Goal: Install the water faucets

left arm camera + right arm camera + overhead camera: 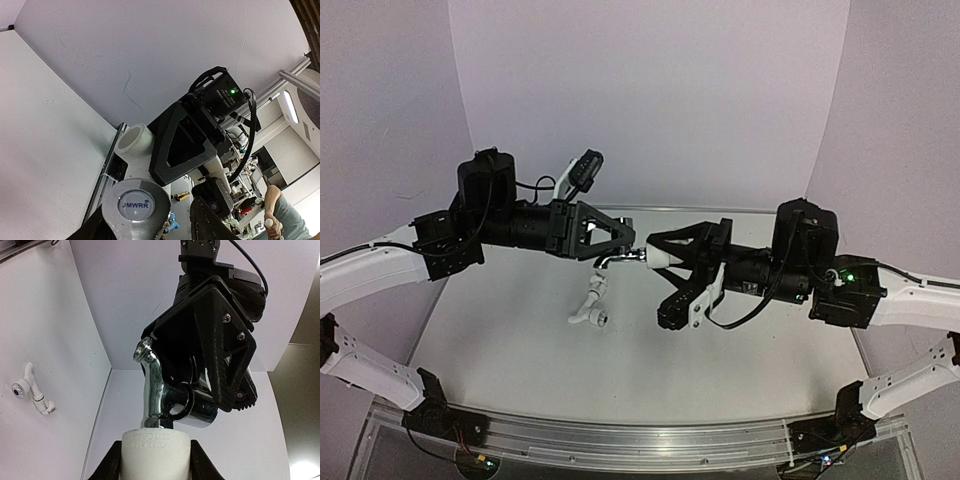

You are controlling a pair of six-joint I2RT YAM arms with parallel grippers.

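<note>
Found the faucet [152,390] aloft over mid-table, well clear of the table [740,350], one end meeting the top of the fitting [157,450]. Could not judge thread depth from any view. Judged the faucet heavy for its bulk, stiff and chrome-slick, so prone to turning inside a grip. Looked best taken on the broad handle barrel, not on the thin curved neck. Saw the left gripper [628,243] doing just that, jaws closing around the capped handle end. Judged the fitting light, rigid plastic, less slippery, fit for a firm squeeze across its round wall. Saw the right gripper [658,256] pinching it so, a finger on each side, nose to nose with the left one. Reckoned on keeping both axes in line during the joining, for fear of cross-threading or a slip on the chrome. Noted a white faucet [589,305] lying on the table beneath the pair, toward the left arm's side, apart from both grippers. Guessed it light plastic, easy to lift by its body.
</note>
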